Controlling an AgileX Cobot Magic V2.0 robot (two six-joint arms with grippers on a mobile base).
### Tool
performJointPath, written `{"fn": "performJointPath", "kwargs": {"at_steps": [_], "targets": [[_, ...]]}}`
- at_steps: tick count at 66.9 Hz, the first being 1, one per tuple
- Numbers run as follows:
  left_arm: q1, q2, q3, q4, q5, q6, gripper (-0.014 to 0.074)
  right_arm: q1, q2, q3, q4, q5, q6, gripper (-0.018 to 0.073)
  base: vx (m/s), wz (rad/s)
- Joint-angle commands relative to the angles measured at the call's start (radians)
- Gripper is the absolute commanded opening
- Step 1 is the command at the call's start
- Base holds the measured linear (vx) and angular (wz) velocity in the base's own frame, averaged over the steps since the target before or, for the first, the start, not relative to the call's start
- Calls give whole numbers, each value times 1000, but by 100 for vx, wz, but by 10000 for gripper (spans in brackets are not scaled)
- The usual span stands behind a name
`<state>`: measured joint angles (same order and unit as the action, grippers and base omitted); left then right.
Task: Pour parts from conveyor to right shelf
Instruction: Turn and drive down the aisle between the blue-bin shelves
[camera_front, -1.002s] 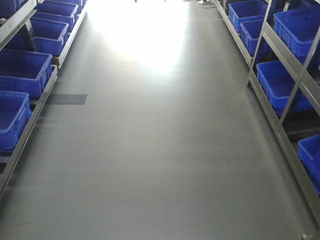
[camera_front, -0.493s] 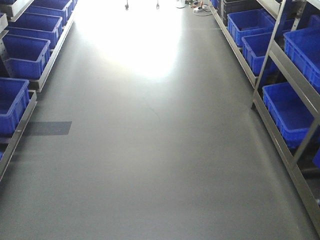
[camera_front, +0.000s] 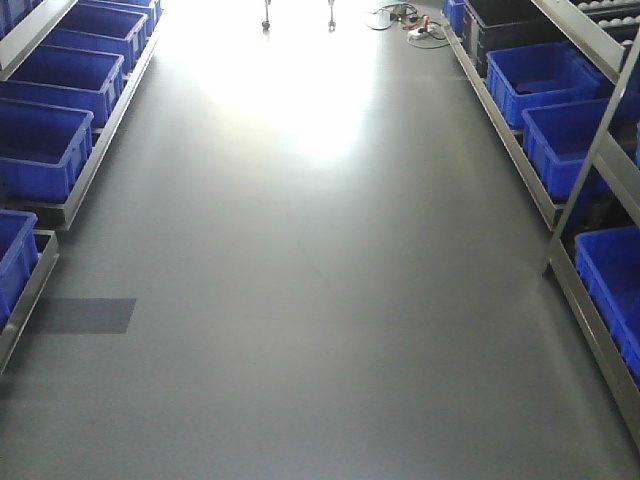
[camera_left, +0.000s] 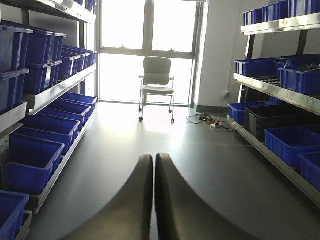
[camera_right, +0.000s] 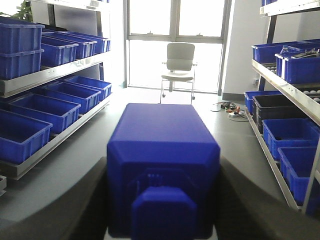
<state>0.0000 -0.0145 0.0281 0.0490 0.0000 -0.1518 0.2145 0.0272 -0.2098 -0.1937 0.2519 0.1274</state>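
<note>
Right hand (camera_right: 163, 170) clamped on the blue block (camera_right: 162, 125), left hand (camera_left: 153, 195) pressed together, empty; carry it level toward the right shelf (camera_right: 285, 87).

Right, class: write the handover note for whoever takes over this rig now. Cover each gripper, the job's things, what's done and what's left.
The left gripper is shut and empty.
The right gripper is shut on the blue block.
The robot faces down the grey aisle floor between racks. The conveyor is not in view. The right shelf, with its blue bins, runs alongside.
Done: the block is in hand.
Left: bring it to the right shelf and, most likely, tip it into a bin.
</note>
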Motion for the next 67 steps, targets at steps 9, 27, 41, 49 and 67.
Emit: {"fn": "performJointPath", "kwargs": {"at_steps": [9, 27, 41, 49, 67], "targets": [[-2, -9, 27, -9, -79, -7, -6, -4, 11, -25, -11, -77, -10, -4, 59, 5], [-2, -9, 27, -9, -79, -7, -6, -4, 11, -25, -11, -77, -10, -4, 55, 3], [-2, -9, 27, -9, -79, -7, -6, -4, 11, -25, -11, -77, -10, -4, 51, 6], [-2, -9, 27, -9, -79, -7, -6, -4, 11, -25, -11, -77, -10, -4, 47, 23], [-2, -9, 27, -9, -79, -7, -6, -4, 11, -25, -11, -77, -10, -4, 41, 58]]}}
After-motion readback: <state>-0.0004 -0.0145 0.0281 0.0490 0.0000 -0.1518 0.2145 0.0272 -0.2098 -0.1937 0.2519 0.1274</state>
